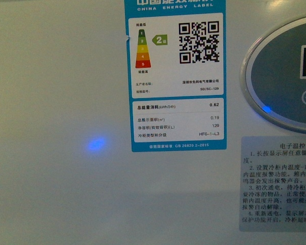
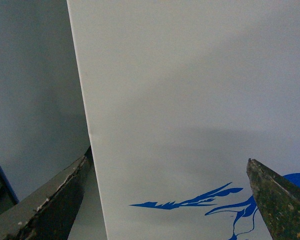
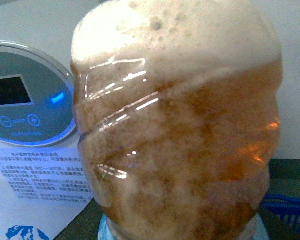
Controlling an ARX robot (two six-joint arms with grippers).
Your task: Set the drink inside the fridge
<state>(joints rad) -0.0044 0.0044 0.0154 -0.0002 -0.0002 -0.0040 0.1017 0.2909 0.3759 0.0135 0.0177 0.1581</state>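
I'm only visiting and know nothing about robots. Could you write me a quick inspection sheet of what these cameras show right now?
Surface: fridge, its white front seen very close; no tabletop in view.
Job's things: drink bottle, amber and foamy, filling the right wrist view.
Clutter: nothing seen.
Grippers: left tool open and empty, facing the fridge's blue picture; right tool seems shut on the drink bottle, with its fingers barely showing.
Cables: nothing seen.
Surroundings: energy label, control panel lit blue, instruction sticker, blue lattice, perhaps a basket.
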